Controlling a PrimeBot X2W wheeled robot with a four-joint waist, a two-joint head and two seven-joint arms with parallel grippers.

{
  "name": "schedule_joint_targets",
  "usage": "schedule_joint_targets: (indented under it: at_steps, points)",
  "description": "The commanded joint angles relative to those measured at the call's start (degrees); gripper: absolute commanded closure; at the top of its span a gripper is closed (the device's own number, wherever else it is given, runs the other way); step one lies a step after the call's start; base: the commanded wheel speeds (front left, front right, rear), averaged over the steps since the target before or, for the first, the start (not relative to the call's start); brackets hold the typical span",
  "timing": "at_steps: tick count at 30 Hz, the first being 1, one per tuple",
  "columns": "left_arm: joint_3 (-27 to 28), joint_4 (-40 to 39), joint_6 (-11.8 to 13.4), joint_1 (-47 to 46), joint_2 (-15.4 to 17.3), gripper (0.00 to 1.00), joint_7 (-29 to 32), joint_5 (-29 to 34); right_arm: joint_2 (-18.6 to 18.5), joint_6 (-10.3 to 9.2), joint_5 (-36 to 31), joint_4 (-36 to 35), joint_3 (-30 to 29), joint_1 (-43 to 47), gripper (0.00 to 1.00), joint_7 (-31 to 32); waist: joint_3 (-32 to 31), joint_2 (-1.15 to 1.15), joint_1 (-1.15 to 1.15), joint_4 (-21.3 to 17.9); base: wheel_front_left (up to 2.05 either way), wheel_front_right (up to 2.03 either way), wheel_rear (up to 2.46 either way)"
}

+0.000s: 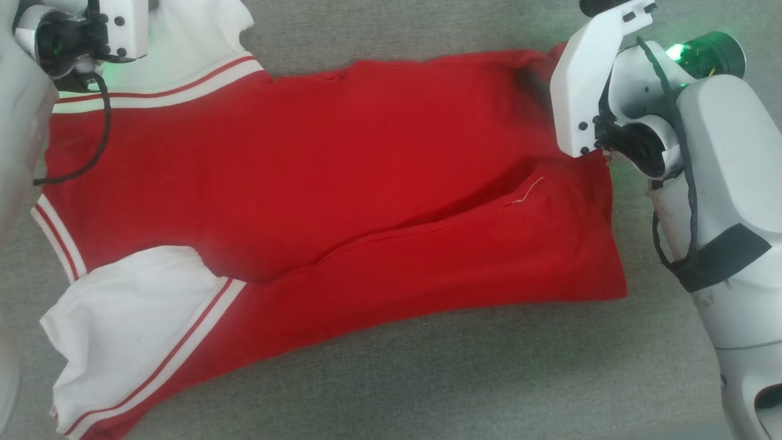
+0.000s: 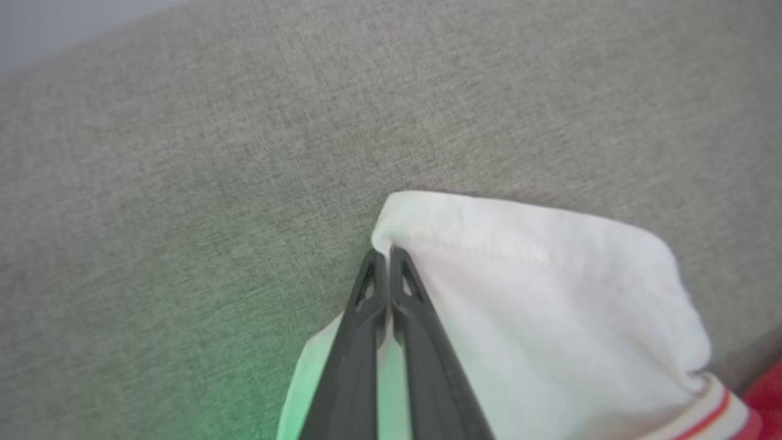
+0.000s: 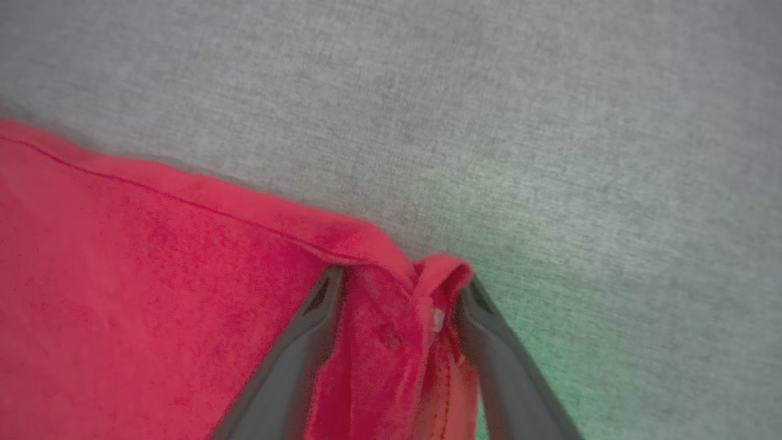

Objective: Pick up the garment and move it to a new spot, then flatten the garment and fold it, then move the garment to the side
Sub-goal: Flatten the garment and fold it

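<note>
Left gripper (image 2: 383,253) has its fingers pinched tight together on the hem corner of the garment (image 2: 537,305)'s white sleeve, lying on grey cloth worktop (image 2: 214,153).

Even, soft light; faint shadow on the garment (image 1: 342,183) beneath the right arm (image 1: 727,183); a green lamp (image 1: 675,52) glares, tinting the grey surface (image 3: 550,122) in both slightly blurred wrist views.

The garment (image 1: 342,183) — a small red shirt with white sleeves and white, red-striped trim — lies spread on the grey woven surface (image 1: 427,379), plain red side up, sleeves to the left, hem to the right. A long diagonal crease crosses its body; the hem's far corner is bunched.
</note>
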Motion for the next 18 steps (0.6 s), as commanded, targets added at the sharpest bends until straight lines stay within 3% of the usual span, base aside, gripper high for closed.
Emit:
schedule_joint_targets:
  at_steps: [1, 18]
  points:
    - [-0.7, 0.5, -0.1, 1.6, -0.6, 1.00, 0.0, -0.3, 0.5, 0.03, -0.2, 2.2, 1.4, 2.2, 1.00, 1.0, -0.2, 0.00, 0.00, 0.3, 0.00, 0.00, 0.00]
    - [-2.6, -4.8, -0.1, 3.5, -0.7, 1.00, 3.8, -4.7, -5.5, 0.02, 2.0, -2.2, -1.5, 7.8, 1.00, -7.3, -10.2, 0.00, 0.00, 6.9, 0.00, 0.00, 0.00]
